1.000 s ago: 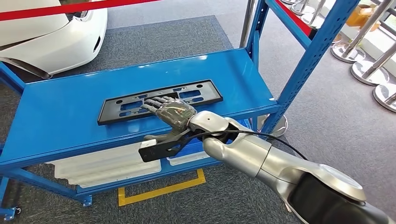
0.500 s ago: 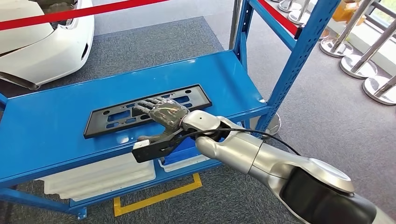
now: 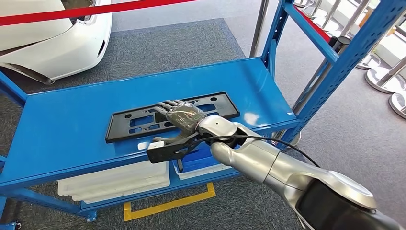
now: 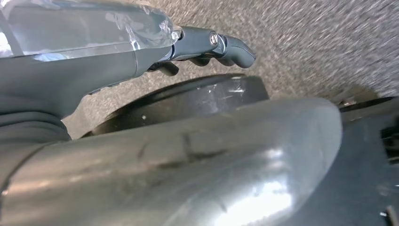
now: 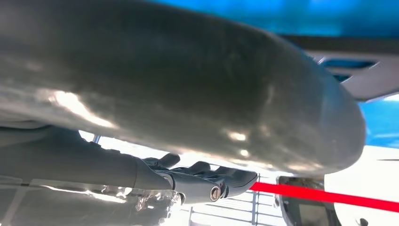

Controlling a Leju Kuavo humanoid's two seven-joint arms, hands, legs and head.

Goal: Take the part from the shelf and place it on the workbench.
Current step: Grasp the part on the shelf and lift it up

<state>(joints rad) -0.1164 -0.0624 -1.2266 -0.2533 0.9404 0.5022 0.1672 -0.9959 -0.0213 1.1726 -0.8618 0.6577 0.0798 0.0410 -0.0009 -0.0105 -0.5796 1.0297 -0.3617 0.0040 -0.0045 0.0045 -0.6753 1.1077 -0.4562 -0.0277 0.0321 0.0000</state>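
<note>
The part is a flat black frame with cut-outs (image 3: 134,122) lying on the blue shelf (image 3: 67,120). My right hand (image 3: 182,115) reaches in from the lower right and hovers above the middle of the part, fingers stretched flat over it. The thumb is by the part's near edge, not hooked under it. In the right wrist view the fingers (image 5: 207,181) lie straight and the part's dark edge (image 5: 371,77) runs past the thick thumb. My left hand (image 4: 207,44) hangs over grey carpet, holding nothing, its fingers loosely bent.
Blue uprights (image 3: 344,67) frame the shelf's right end. White trays (image 3: 115,179) lie on the lower level, with a yellow floor mark (image 3: 167,203) below. A white car body (image 3: 52,38) and red tape (image 3: 72,12) stand behind; metal stanchion bases (image 3: 383,76) at right.
The camera has swung, shifting the whole picture left and then back right. My right hand stays above the middle of the part, which has not moved on the shelf.
</note>
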